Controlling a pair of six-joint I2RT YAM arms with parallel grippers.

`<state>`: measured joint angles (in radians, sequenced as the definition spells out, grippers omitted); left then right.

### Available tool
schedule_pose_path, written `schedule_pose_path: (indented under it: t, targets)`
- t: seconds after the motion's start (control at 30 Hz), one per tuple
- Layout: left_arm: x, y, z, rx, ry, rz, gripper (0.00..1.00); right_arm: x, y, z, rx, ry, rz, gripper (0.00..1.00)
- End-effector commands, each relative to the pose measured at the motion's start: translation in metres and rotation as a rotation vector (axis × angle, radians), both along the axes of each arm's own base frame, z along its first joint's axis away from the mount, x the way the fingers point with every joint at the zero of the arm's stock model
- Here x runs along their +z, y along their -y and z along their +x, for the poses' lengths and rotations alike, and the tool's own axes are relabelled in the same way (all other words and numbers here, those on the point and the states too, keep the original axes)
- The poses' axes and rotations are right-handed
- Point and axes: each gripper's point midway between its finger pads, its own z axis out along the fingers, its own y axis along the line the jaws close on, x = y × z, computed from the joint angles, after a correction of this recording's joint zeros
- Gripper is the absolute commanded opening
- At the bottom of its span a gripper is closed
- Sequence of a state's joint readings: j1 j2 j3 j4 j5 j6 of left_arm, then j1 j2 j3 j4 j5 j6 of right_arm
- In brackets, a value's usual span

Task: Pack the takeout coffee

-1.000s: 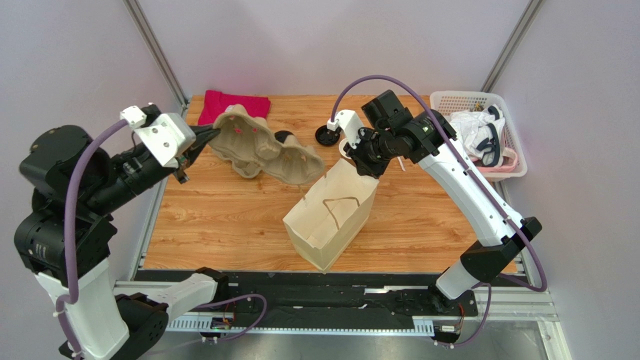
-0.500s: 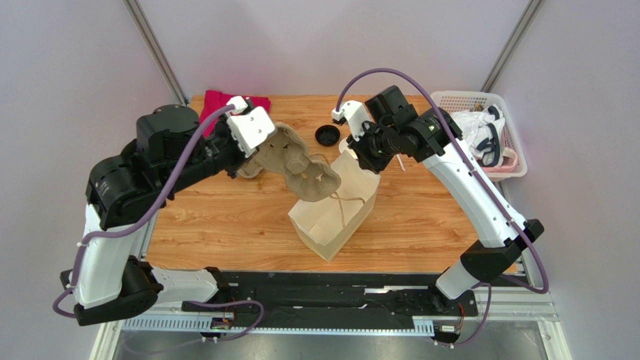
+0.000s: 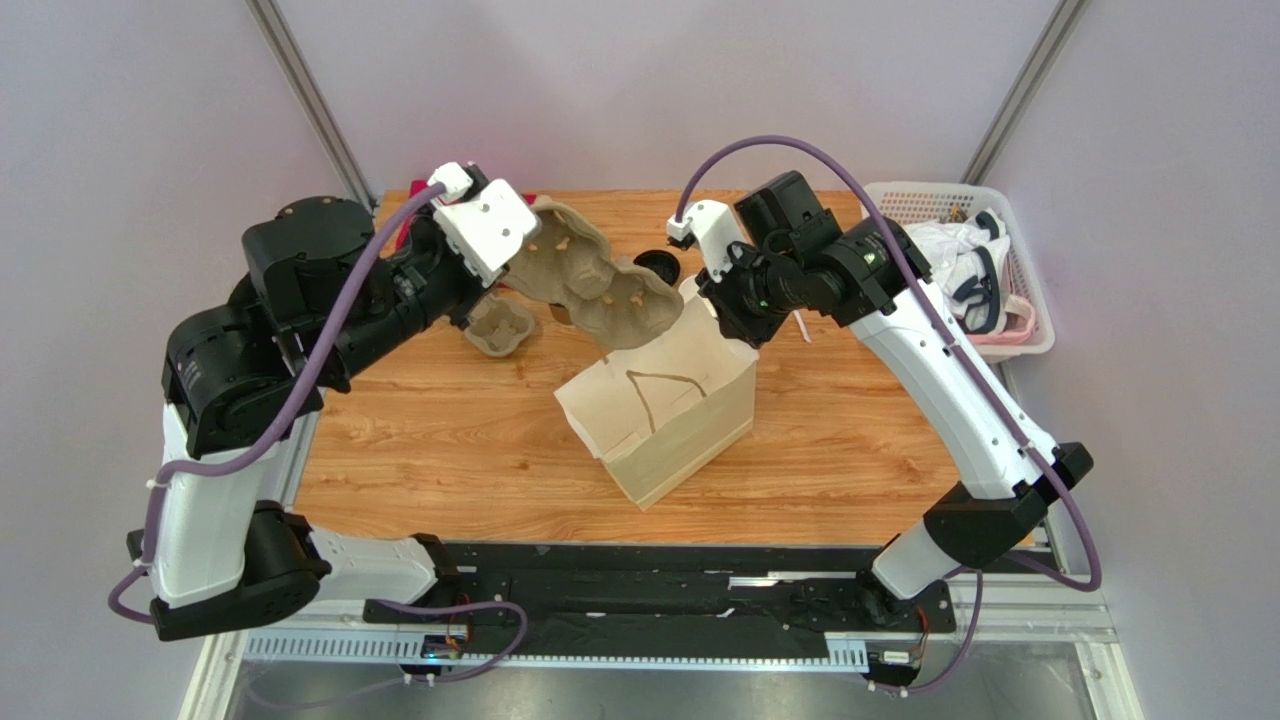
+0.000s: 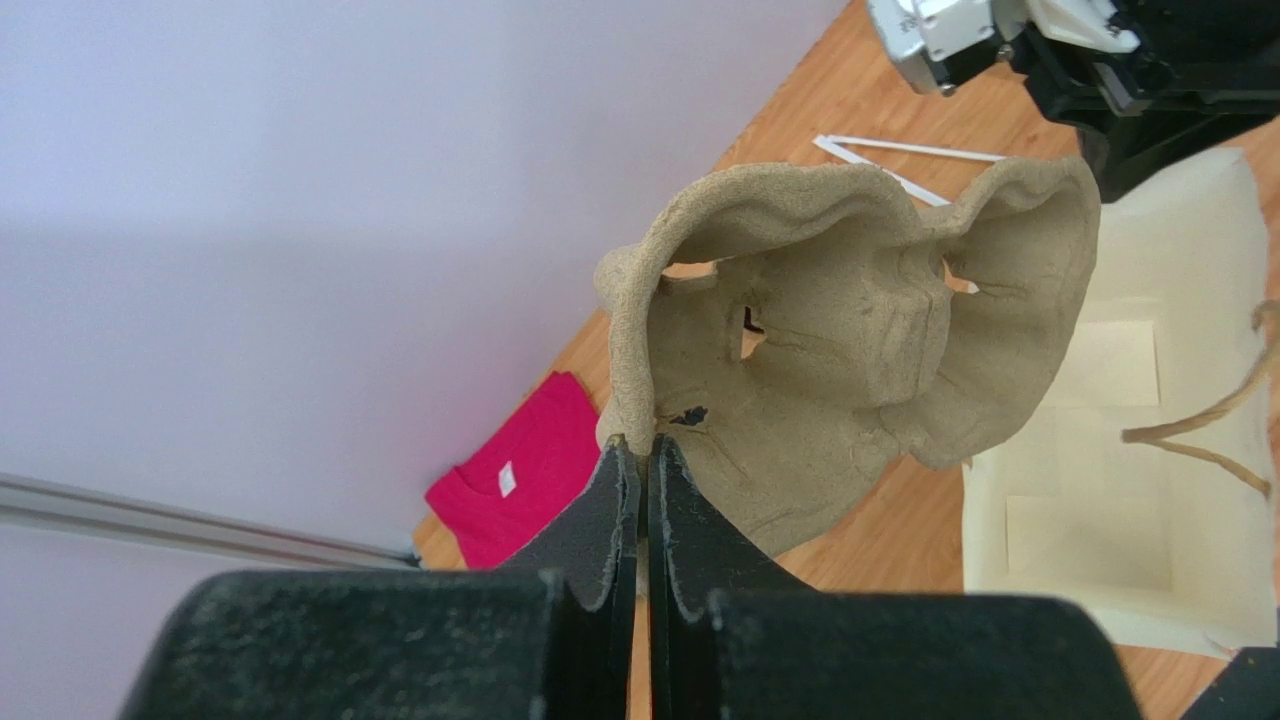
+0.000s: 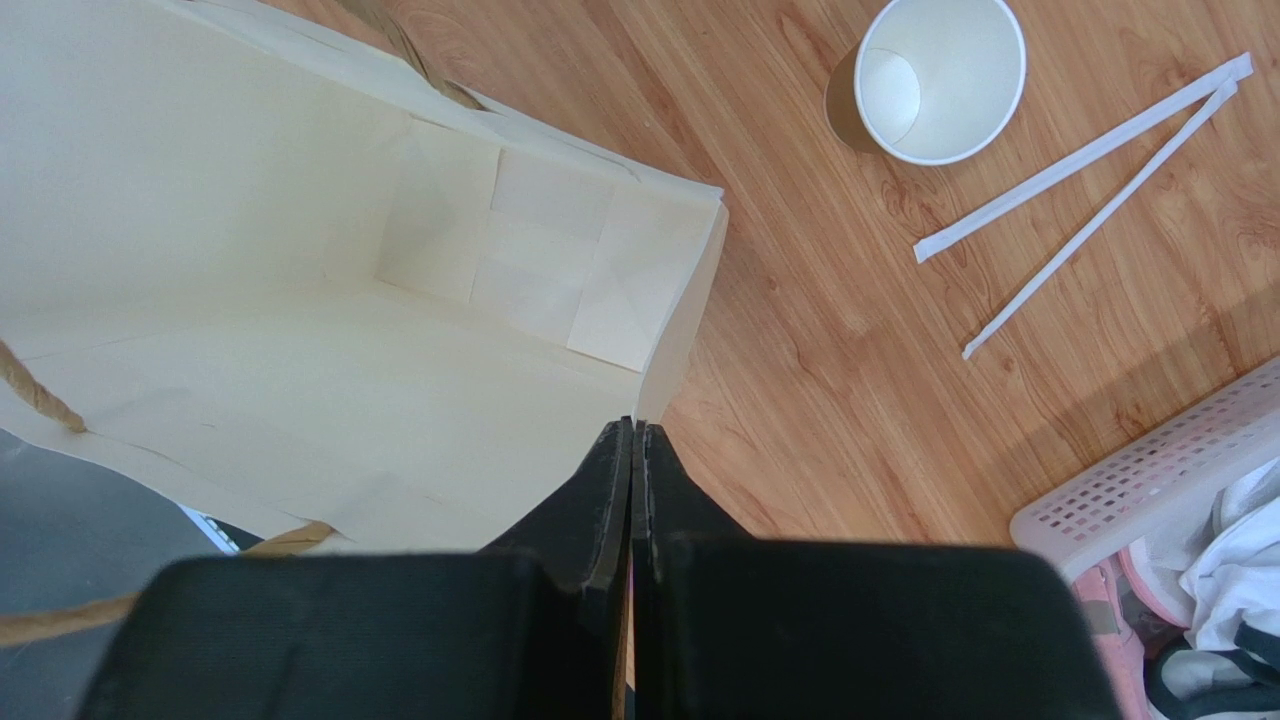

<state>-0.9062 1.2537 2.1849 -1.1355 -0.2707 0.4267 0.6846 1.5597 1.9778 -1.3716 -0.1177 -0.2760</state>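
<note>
No clear sight of the takeout coffee in any view. What shows is a black round lid peeking out past the far edge of the cup carrier (image 3: 601, 293), between the two tools. Whether a cup sits under it, I cannot tell.

The left tool (image 4: 646, 447) is clenched on the carrier's rim and holds that moulded pulp tray up off the worktop (image 3: 451, 450), with its cells hanging out ahead of the fingers. The right tool (image 5: 631, 432) is pinched tight on the top edge of the paper bag (image 3: 661, 413), whose mouth gapes open just below and left of it.

Beyond the right tool, an open cup with a white inside (image 5: 939, 75) stands on the wood, with two white paper strips (image 5: 1082, 158) beside it. A white basket (image 3: 902, 203) sits further out to its right. A red cloth (image 4: 519, 473) lies below the left tool, by the wall.
</note>
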Motion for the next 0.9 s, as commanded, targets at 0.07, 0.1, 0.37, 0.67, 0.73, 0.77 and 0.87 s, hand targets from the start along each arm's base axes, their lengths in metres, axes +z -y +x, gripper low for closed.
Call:
schedule_pose_path:
  t: [0.07, 0.1, 0.37, 0.67, 0.73, 0.77, 0.87]
  targets:
    - [-0.030, 0.037, -0.018, -0.144, 0.027, 0.147, 0.00, 0.008, 0.009, -0.018, -0.013, -0.053, 0.000, 0.00]
    - [-0.033, 0.040, -0.019, -0.147, 0.050, 0.177, 0.00, 0.008, 0.009, -0.018, -0.014, -0.057, -0.001, 0.00]
    - [-0.041, 0.062, -0.026, -0.204, 0.187, 0.327, 0.00, 0.006, 0.003, -0.036, 0.109, -0.093, 0.011, 0.00]
    - [-0.086, 0.110, -0.082, -0.602, 0.293, 0.574, 0.00, 0.005, -0.022, -0.039, 0.358, -0.081, -0.020, 0.00]
    - [-0.099, 0.118, -0.092, -0.667, 0.238, 0.593, 0.00, 0.003, -0.027, -0.040, 0.395, -0.095, -0.019, 0.00]
    - [-0.102, 0.120, -0.093, -0.675, 0.225, 0.595, 0.00, 0.001, -0.031, -0.039, 0.420, -0.094, -0.025, 0.00]
    - [-0.113, 0.127, -0.093, -0.689, 0.209, 0.620, 0.00, -0.001, -0.039, -0.040, 0.473, -0.081, -0.035, 0.00]
